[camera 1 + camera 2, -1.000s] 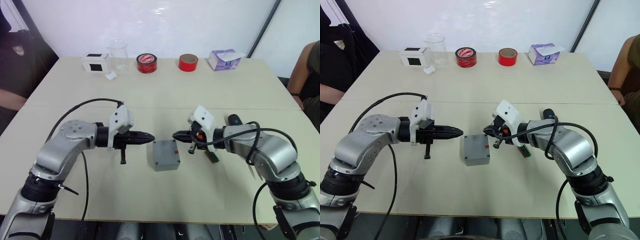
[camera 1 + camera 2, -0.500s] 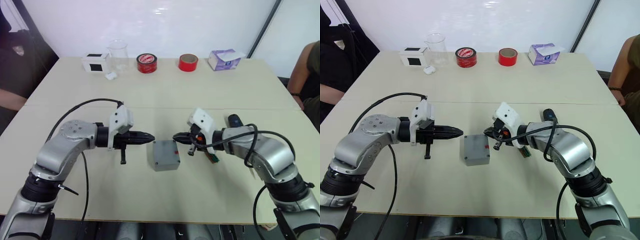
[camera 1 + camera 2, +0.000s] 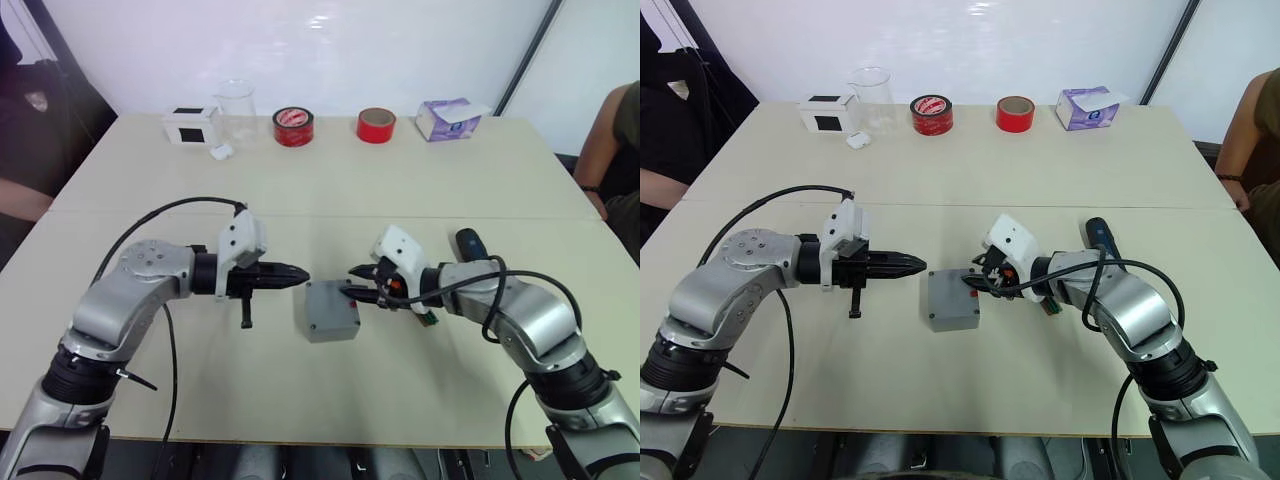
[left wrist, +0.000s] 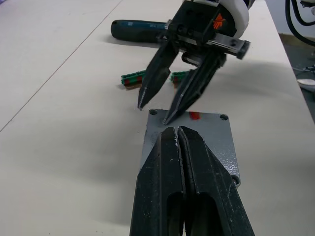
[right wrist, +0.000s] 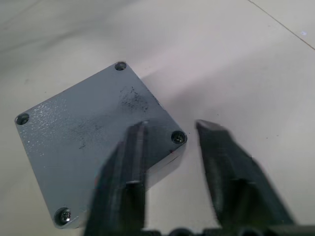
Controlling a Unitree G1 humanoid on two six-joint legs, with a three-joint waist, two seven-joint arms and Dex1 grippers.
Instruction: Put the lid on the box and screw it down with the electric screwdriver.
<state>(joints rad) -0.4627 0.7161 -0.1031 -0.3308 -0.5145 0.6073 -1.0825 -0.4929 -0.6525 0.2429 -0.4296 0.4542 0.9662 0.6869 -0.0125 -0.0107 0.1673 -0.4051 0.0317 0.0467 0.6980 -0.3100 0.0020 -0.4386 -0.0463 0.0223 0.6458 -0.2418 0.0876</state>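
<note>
The grey lid (image 5: 83, 142) lies closed on the box (image 3: 952, 322) at the table's middle, with screw heads in its corners and a small red mark (image 4: 194, 116) on top. My right gripper (image 3: 352, 282) is open at the box's right edge; one finger (image 5: 130, 162) hangs over the lid's corner and the other is past the edge. Nothing is between them. My left gripper (image 3: 298, 277) is shut and empty, its tip just left of the box. The electric screwdriver (image 3: 468, 243) lies on the table behind my right arm.
A small green-and-red strip (image 3: 428, 317) lies under my right wrist. Along the far edge stand a white-and-black cube (image 3: 190, 125), a clear beaker (image 3: 236, 108), two red tape rolls (image 3: 293, 126), (image 3: 376, 125) and a purple tissue carton (image 3: 448, 118). People sit at both sides.
My right gripper has opened and dropped down and left, onto the box's right edge. The left arm and the box have not moved.
</note>
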